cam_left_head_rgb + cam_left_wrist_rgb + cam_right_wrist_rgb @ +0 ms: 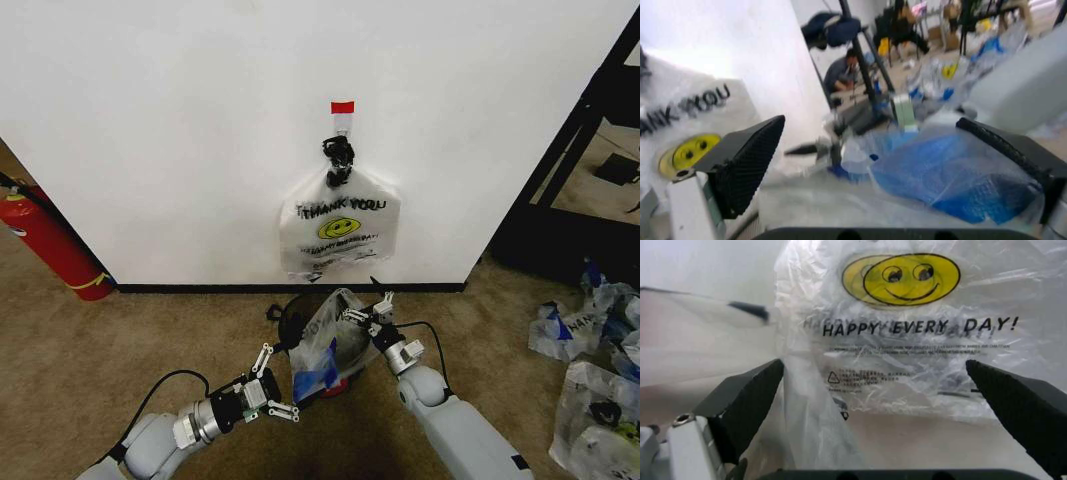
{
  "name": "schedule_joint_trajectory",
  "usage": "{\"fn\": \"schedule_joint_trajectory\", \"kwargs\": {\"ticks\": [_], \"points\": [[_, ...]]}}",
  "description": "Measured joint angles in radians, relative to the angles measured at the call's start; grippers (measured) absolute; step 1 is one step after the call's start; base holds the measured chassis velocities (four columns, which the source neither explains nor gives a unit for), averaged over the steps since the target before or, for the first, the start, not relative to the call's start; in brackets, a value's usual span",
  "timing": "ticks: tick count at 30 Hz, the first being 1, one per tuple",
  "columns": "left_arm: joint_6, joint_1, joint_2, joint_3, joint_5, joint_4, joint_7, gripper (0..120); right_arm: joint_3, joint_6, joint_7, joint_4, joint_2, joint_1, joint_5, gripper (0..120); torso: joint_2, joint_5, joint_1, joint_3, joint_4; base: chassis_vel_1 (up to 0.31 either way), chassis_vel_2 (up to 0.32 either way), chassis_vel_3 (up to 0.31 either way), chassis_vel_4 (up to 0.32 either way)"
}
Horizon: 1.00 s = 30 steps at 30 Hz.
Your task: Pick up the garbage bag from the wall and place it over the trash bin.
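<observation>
The garbage bag (325, 350), thin and see-through with blue patches, lies draped over the black wire-mesh trash bin (288, 322) at the foot of the white wall (180, 120). My left gripper (278, 383) is open at the bin's near left side. In the left wrist view the blue-patched bag (953, 185) sits between its spread fingers (740, 160). My right gripper (367, 306) is open at the bin's far right rim. The right wrist view has its gripper (873, 364) facing the wall, with a fold of thin plastic (813, 410) near one finger.
A thicker bundle of THANK YOU bags (340, 225) with a black knot hangs from the hook under the red tape (342, 107). A red fire extinguisher (55, 245) stands at the left. A heap of plastic bags (590, 370) and a black frame (570, 150) are on the right.
</observation>
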Motion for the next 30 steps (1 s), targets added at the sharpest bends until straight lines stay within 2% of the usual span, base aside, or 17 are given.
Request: {"fn": "schedule_joint_trajectory", "kwargs": {"ticks": [1, 2, 7, 13, 14, 21, 26, 30], "points": [[0.0, 0.0, 0.0, 0.0, 0.0, 0.0, 0.0, 100, 0.0, 0.0, 0.0, 0.0, 0.0, 0.0, 0.0, 100, 0.0, 0.0, 0.0, 0.0, 0.0, 0.0, 0.0, 0.0, 0.0], [-0.007, -0.016, -0.008, -0.001, -0.057, 0.005, 0.043, 100, -0.002, 0.003, 0.0, -0.007, 0.005, 0.001, -0.006, 100, 0.0, 0.0, 0.0, 0.0, -0.0002, 0.0, 0.0, 0.0, 0.0], [-0.004, -0.022, -0.019, 0.002, -0.115, 0.005, 0.059, 100, -0.007, 0.014, -0.001, -0.007, 0.007, -0.002, -0.012, 100, 0.0, -0.0001, 0.0, 0.0, -0.0001, 0.0, 0.0, 0.0, 0.0], [0.072, 0.002, -0.024, 0.01, -0.296, -0.027, 0.112, 100, -0.027, 0.024, -0.049, 0.071, -0.06, -0.031, -0.013, 100, 0.0, 0.0002, 0.0, 0.0, 0.0001, 0.0, 0.0, 0.0, 0.0], [0.072, 0.002, -0.024, 0.01, -0.296, -0.027, 0.112, 100, -0.027, 0.024, -0.049, 0.071, -0.06, -0.031, -0.013, 100, 0.0, 0.0002, 0.0, 0.0, 0.0001, 0.0, 0.0, 0.0, 0.0], [0.209, 0.02, -0.104, 0.002, -0.542, -0.034, 0.225, 100, 0.003, 0.028, -0.06, 0.082, -0.081, -0.053, -0.045, 100, 0.0, 0.0, 0.0, 0.0, 0.0, 0.0, 0.0, 0.0, 0.0], [0.268, 0.012, -0.153, -0.018, -0.617, 0.007, 0.268, 100, 0.014, 0.034, -0.06, 0.06, -0.066, -0.055, -0.062, 100, 0.0, 0.0003, 0.0, 0.0, 0.0, 0.0, 0.0, 0.0, 0.0], [0.273, -0.002, -0.183, -0.02, -0.637, 0.063, 0.241, 100, 0.021, 0.038, -0.06, 0.042, -0.055, -0.048, -0.067, 100, 0.0, 0.0001, 0.0, 0.0, 0.0, 0.0, 0.0, 0.0, 0.0]]}}
